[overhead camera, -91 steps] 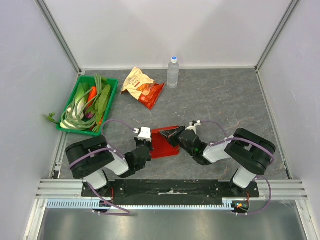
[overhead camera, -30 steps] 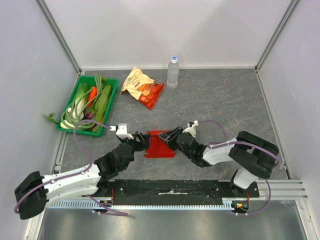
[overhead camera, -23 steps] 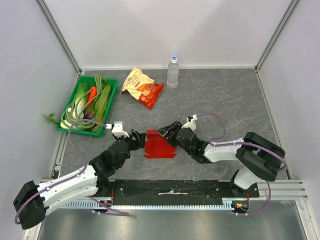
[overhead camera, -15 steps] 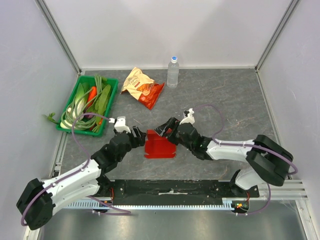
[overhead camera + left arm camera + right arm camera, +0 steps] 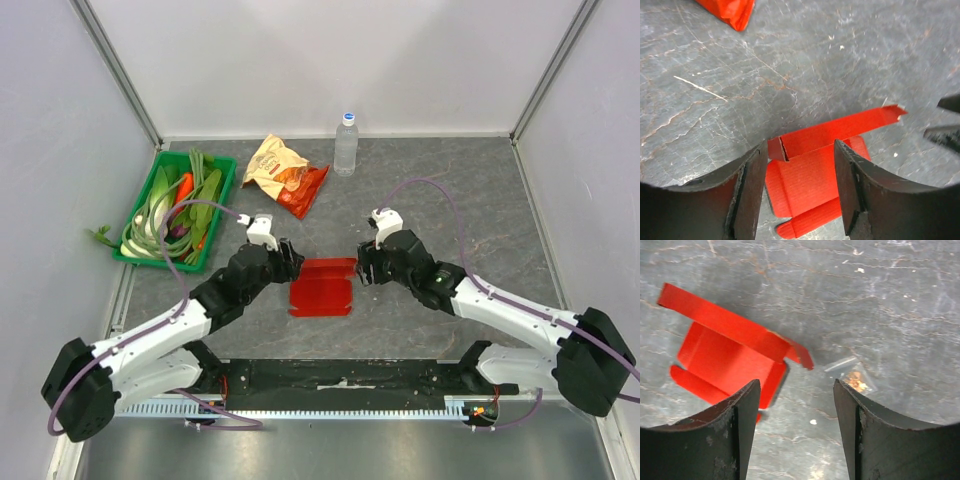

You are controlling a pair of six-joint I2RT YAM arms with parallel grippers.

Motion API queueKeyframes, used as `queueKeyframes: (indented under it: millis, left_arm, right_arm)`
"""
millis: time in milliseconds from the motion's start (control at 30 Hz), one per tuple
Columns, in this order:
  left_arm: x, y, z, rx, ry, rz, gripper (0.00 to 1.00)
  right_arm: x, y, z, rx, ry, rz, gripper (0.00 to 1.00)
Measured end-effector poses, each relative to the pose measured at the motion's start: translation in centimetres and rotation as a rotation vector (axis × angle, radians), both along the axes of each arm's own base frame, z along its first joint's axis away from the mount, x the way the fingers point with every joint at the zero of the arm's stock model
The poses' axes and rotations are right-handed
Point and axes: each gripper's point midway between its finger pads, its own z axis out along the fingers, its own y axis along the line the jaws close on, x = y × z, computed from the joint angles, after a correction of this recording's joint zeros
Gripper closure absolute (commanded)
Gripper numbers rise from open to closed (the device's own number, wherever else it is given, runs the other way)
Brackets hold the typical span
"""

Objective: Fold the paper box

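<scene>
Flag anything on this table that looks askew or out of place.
The paper box lies half-folded: one long flap stands tilted while the rest is flat. A small clear packet with orange bits lies loose beside it. A green leaf sticks out past the left edge of the green tray.

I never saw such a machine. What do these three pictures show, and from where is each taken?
These are two robot arms bolted to a table, each ending in a two-finger gripper. One picture looks down from above; the other two come from cameras on the wrists, so the dark shapes there are each arm's own fingers. The left gripper and the right gripper are open and hold nothing. Between them the red paper box lies on the table, one long flap bent up. Farther back are a green tray of vegetables, a snack bag and a water bottle.
</scene>
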Motion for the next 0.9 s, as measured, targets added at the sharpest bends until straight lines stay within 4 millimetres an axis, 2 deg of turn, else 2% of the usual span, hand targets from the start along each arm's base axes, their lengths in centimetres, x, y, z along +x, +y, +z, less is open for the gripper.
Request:
queueKeyframes:
  millis: [100,267,367,467,567,600,667,900]
  left_arm:
    - [0.0,-0.8,-1.6,0.048,0.018,-0.051,0.39]
    - [-0.5,-0.8,-3.0,0.05,0.003,-0.061,0.41]
    - [-1.8,-0.6,-5.0,0.078,-0.006,-0.082,0.43]
    - [-2.9,-0.2,-6.7,0.115,-0.015,-0.095,0.48]
    - [-2.9,0.2,-7.6,0.138,-0.042,-0.076,0.52]
    - [-2.7,0.3,-7.8,0.147,-0.048,-0.066,0.52]
    - [-2.3,0.4,-8.3,0.17,-0.061,-0.048,0.53]
    - [-1.2,-0.3,-8.8,0.238,-0.13,-0.03,0.55]
  right_arm:
    - [0.5,-1.1,-0.8,-0.042,0.002,0.013,0.35]
    - [0.1,-0.7,-2.6,-0.071,0.051,0.058,0.33]
    - [0.2,-0.7,-2.6,-0.066,0.056,0.049,0.33]
    - [0.3,-0.8,-2.6,-0.059,0.061,0.036,0.37]
    - [0.3,-0.8,-2.6,-0.042,0.072,0.012,0.45]
    - [0.3,-0.7,-2.5,-0.034,0.077,0.005,0.52]
    - [0.4,-0.5,-2.3,-0.012,0.086,-0.011,0.57]
    - [1.2,1.4,0.9,0.131,0.152,-0.126,0.55]
